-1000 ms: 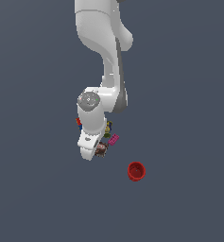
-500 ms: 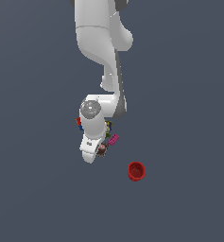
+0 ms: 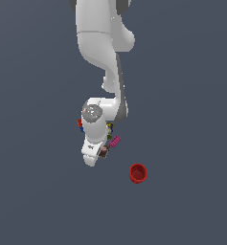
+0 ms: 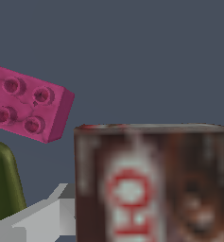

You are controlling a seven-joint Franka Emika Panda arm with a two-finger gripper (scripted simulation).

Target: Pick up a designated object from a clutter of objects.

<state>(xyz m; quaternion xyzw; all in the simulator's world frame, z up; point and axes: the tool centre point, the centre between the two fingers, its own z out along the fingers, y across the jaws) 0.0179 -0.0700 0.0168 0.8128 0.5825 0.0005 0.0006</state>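
The designated object point(image 4: 151, 184), a dark brown box with red and white print, fills much of the wrist view. One grey finger point(image 4: 42, 217) lies against the box's side, and the other finger is hidden. In the exterior view the box point(image 3: 104, 151) shows right beside the lower end of my gripper point(image 3: 92, 159). The clutter of objects sits under the white wrist: a pink studded piece point(image 3: 115, 141) point(image 4: 28, 104), a green-yellow packet point(image 3: 109, 129) and a red-and-blue block point(image 3: 80, 124). The frames do not show whether the fingers are open or shut.
A red cup point(image 3: 138, 173) stands apart toward the exterior view's right, nearer the camera than the cluster. A dark green rounded shape point(image 4: 2, 189) sits close beside the finger. The white arm point(image 3: 103, 52) hides part of the cluster.
The upper arm has shifted slightly. The hand and the objects stay almost where they were.
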